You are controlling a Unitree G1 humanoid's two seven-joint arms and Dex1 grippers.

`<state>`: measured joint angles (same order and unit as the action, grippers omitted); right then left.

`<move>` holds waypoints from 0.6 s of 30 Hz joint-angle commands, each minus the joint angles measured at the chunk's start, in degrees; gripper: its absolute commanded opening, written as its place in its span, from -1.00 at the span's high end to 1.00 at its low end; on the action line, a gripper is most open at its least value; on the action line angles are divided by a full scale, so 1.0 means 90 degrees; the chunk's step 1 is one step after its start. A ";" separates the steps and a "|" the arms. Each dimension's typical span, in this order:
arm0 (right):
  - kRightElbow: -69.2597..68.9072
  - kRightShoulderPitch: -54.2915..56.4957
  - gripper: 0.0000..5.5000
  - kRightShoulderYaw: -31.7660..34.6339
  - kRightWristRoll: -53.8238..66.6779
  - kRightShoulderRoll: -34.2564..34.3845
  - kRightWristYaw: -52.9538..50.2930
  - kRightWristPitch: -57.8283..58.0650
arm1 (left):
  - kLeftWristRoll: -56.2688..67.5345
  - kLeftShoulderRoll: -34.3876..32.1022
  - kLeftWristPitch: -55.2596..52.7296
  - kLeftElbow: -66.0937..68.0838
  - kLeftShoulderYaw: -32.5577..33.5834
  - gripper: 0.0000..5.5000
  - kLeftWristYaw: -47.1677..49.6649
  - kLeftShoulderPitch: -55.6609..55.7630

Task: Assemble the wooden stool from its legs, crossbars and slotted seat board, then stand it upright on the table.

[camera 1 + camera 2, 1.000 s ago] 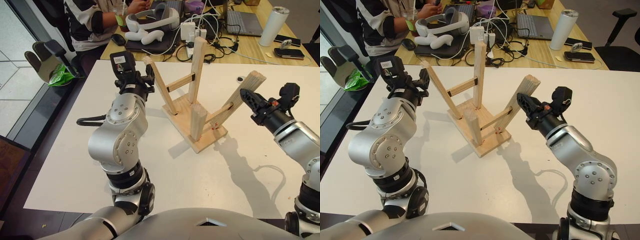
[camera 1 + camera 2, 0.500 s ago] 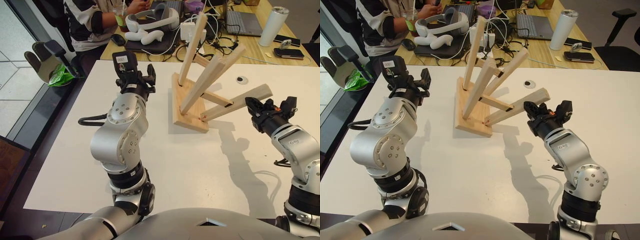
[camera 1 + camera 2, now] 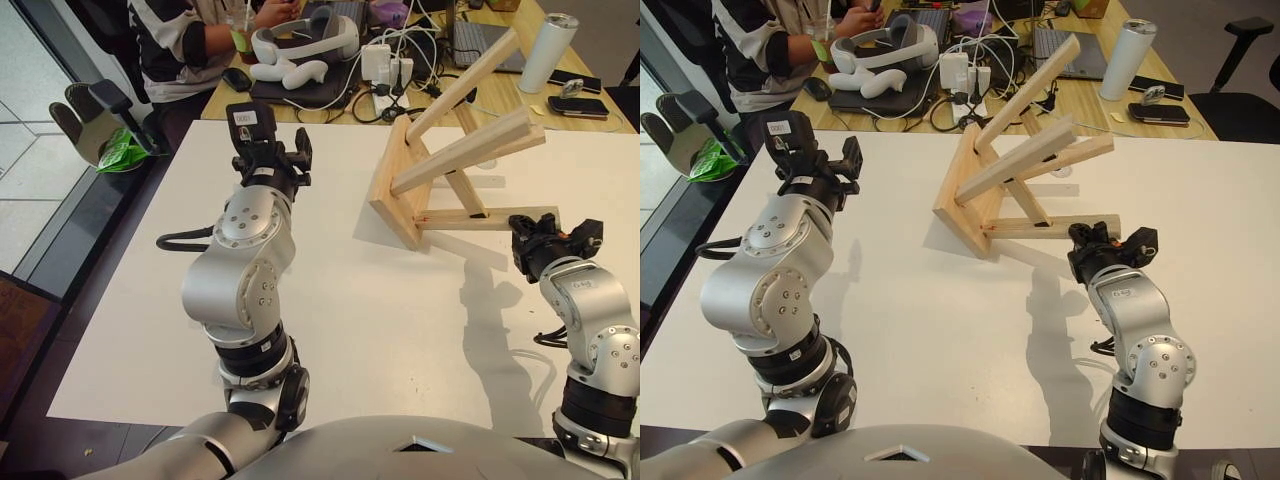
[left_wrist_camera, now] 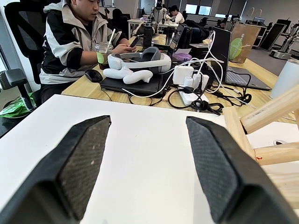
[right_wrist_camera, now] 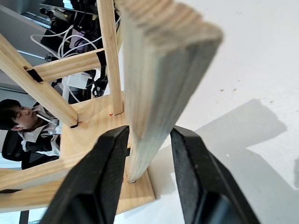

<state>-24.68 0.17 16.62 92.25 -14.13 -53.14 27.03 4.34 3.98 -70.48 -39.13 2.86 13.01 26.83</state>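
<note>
lying tipped on the white bench (image 3: 400,330), the wooden stool (image 3: 425,175) rests on the edge of its seat board (image 3: 392,197), legs pointing right. the right tool (image 5: 145,158) is clenched around the end of the lowest leg (image 3: 480,216). the left tool (image 4: 140,158) hangs released, well apart from the stool.

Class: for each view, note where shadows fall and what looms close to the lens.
Left eye view: stool and right hand throw shadows on the table, toward the robot. Right wrist view: held leg looms huge. Left wrist view: pads of the left hand loom large.
</note>
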 commanded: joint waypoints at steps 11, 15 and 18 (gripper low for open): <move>-0.0639 -0.0331 -0.42 -0.0112 -0.0629 0.0630 -0.1584 -0.0453 | -0.0194 -0.0100 0.0024 0.0036 0.0028 -0.10 -0.0155 0.0100; -0.1184 -0.0366 -0.63 -0.0745 -0.0332 -0.0155 -0.1403 0.0467 | -0.0233 -0.0105 0.0017 0.0018 0.0023 -0.10 -0.0186 0.0087; -0.1882 -0.0145 -0.80 -0.1642 -0.0743 -0.1701 0.0076 0.2010 | -0.0246 -0.0096 0.0025 0.0008 0.0029 -0.10 -0.0193 0.0077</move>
<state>-37.43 -2.75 6.38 87.69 -21.25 -59.97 37.36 2.83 3.29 -70.42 -39.19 3.18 11.48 27.11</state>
